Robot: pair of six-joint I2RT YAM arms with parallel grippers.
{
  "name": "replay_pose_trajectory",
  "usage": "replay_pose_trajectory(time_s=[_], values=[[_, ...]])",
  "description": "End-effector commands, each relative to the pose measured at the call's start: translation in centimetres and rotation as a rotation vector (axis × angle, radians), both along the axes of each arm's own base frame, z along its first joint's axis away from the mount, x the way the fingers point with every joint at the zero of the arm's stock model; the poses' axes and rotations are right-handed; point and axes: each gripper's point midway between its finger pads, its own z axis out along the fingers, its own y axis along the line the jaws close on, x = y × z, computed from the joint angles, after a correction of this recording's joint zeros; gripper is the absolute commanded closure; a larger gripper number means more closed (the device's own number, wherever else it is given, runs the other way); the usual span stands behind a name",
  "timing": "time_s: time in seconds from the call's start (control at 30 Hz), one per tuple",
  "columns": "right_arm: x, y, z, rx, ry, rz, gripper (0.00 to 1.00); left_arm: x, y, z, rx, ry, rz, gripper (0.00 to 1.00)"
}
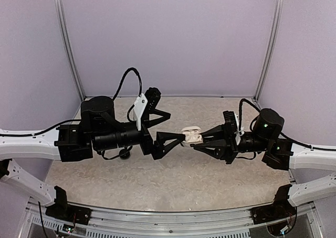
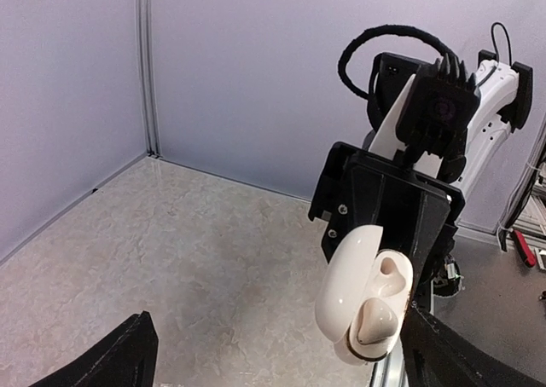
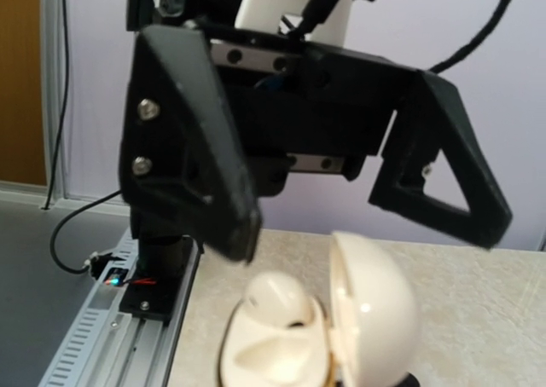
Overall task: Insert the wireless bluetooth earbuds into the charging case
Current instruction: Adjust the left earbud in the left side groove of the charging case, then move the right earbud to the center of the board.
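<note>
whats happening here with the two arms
The right gripper is shut on an open white charging case, holding it above the table between the two arms. The left gripper faces it, wide open with nothing in it. A white earbud seems to sit in one of the case's sockets. No other earbuds show.

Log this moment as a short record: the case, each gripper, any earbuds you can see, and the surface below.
case: white charging case, lid open, held off the table between the two arms
right gripper: shut on the case
left gripper: wide open, holding nothing, one fingertip close beside the case
earbuds: one white earbud looks seated in the case; the second slot is unclear
table: speckled beige, below the case
</note>
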Motion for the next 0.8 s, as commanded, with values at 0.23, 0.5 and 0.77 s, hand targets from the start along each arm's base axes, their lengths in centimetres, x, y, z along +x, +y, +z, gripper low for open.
replay_pose_trajectory(time_s=[0.23, 0.5, 0.77], values=[[2.2, -1.7, 0.2, 0.011, 0.099, -0.118, 1.0, 7.3, 5.7, -0.6, -0.046, 0.124, 0.207, 0.01], [4.0, -3.3, -0.7, -0.008, 0.173, -0.19, 1.0, 15.7, 9.0, -6.8, 0.143, 0.306, 0.396, 0.08], [4.4, -3.6, -1.5, -0.032, 0.201, -0.215, 1.0, 20.8, 7.8, -15.9, 0.426, 0.48, 0.468, 0.24]])
